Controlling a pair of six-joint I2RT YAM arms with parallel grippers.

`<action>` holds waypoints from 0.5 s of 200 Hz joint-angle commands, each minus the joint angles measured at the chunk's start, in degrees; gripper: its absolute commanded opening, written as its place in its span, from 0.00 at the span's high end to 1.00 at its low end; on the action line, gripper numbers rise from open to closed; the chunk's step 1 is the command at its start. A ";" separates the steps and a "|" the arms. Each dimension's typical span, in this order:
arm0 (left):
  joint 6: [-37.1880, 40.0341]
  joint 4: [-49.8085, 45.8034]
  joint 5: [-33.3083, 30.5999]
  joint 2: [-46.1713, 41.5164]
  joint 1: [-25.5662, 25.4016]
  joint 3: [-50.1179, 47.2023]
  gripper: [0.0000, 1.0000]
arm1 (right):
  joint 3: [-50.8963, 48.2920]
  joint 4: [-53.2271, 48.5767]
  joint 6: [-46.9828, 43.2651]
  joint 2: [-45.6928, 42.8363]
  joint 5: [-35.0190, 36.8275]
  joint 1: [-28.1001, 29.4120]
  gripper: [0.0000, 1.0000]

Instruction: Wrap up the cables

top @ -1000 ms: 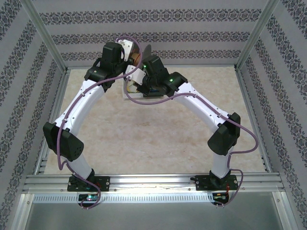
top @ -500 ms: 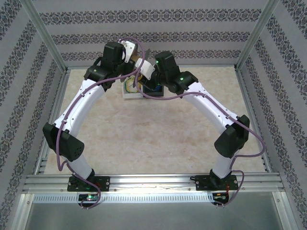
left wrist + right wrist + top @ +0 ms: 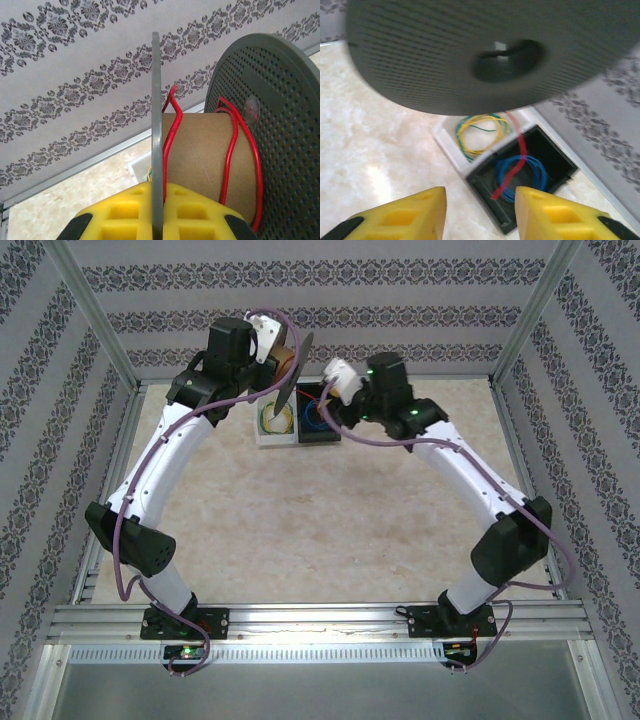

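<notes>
Change: right pincer (image 3: 480, 205) has opened and drawn back, empty. The left pincer (image 3: 156, 212) clamps the spool (image 3: 200, 160) by its flange. The red wire (image 3: 231, 150) lies in a few loose turns on the core, its tail hanging toward the black tray (image 3: 557, 162). Probably a regrip comes next.

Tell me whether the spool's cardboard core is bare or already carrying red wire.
Lightly wound: a few loose turns of red wire cross the cardboard core of the spool; most of the core shows bare.
</notes>
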 commanded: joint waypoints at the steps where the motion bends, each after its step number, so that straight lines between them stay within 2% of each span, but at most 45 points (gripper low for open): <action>1: 0.97 1.95 0.40 -1.84 -0.72 4.31 1.00 | -2.99 4.31 9.61 -3.02 -6.27 -5.77 0.50; 23: 0.23 1.73 1.55 -2.78 -0.75 4.63 1.00 | -4.51 5.48 17.10 -1.23 -12.56 -10.87 0.36; 47: -1.19 1.79 3.65 -3.92 -0.91 4.63 1.00 | -6.13 9.23 21.99 2.53 -18.66 -12.92 0.29; 75: -2.02 1.53 4.62 -4.80 -1.23 4.81 1.00 | -6.11 14.58 27.92 7.88 -24.94 -13.58 0.29; 100: -2.11 0.96 4.58 -5.38 -1.63 5.33 1.00 | -5.34 19.48 33.91 12.31 -28.84 -13.33 0.34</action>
